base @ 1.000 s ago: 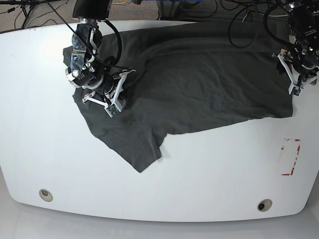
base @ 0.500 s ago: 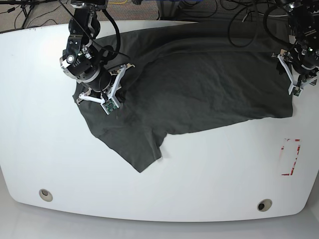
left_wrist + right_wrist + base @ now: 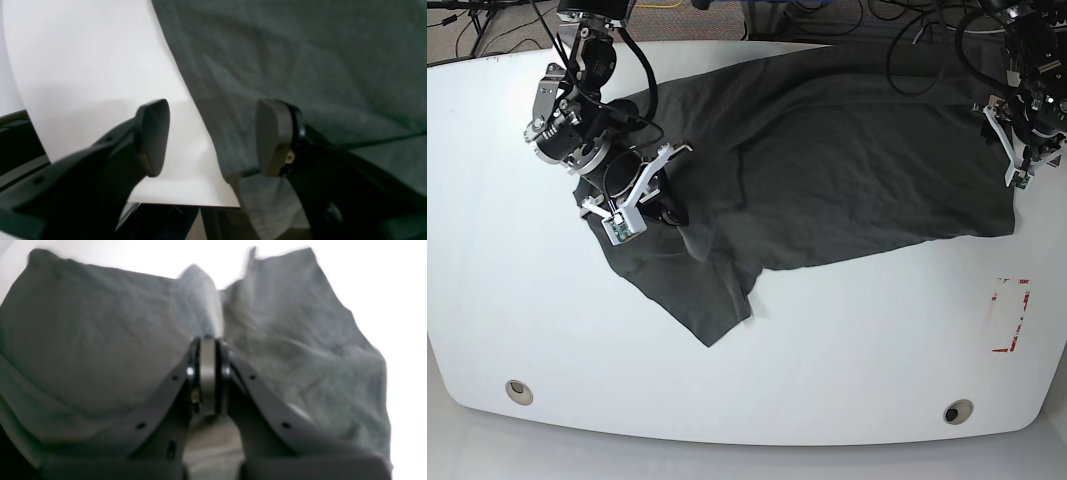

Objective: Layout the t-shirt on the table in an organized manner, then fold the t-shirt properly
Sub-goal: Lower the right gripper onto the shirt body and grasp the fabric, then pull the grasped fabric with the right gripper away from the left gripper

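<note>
The dark charcoal-grey t-shirt (image 3: 827, 180) is spread, wrinkled, across the far part of the glossy white tabletop (image 3: 627, 400), as seen in the base view. One sleeve-like flap points to about seven o'clock, and the cloth reaches the table's edge at twelve o'clock and near one o'clock. Close to the near hem, a small peak of fabric is raised at the tip of the right gripper (image 3: 208, 340), whose fingers are pressed nearly together, with the cloth apparently pinched between them. The left gripper (image 3: 213, 138) is held at about two o'clock in the base view, its fingers spread wide above the garment's border; nothing is gripped there. A round metal grommet (image 3: 958, 412) is seen at five o'clock and another (image 3: 519, 392) at seven.

The laying-out step is judged to be in hand, folding not being begun. Next, the pinched fabric would need to be drawn toward six o'clock and lowered flat, so that the bunching is opened out without the far part being dragged askew.
</note>
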Controlling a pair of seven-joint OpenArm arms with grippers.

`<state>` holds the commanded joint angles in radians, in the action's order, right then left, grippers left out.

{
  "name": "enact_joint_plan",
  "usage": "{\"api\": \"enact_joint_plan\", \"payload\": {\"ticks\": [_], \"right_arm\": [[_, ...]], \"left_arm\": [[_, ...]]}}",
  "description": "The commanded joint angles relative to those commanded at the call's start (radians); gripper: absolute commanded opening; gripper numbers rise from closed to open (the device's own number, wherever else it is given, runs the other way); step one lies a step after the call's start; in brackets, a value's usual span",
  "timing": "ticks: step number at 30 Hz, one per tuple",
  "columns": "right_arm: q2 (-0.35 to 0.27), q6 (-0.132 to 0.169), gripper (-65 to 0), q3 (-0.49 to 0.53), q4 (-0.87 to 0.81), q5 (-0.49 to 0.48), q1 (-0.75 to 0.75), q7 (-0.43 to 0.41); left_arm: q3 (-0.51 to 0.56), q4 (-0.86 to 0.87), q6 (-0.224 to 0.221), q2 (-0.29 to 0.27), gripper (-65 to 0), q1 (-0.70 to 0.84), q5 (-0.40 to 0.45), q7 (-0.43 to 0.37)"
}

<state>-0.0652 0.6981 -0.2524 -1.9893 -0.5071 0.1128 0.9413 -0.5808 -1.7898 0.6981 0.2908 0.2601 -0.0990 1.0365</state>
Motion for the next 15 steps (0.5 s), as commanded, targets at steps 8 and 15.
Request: {"api": "enact_joint_plan", "payload": {"ticks": [8, 15], "right_arm": [[-0.038, 0.0, -64.2, -0.006, 0.081, 0.193, -0.023, -0.012], [-0.092, 0.0, -64.2, -0.006, 0.126, 0.293, -0.028, -0.043]], "left_arm": [[0.0, 0.0, 0.0, -0.002, -27.1, 0.0, 0.0, 0.0], [0.0, 0.0, 0.0, -0.003, -27.1, 0.008, 0.0, 0.002]]}}
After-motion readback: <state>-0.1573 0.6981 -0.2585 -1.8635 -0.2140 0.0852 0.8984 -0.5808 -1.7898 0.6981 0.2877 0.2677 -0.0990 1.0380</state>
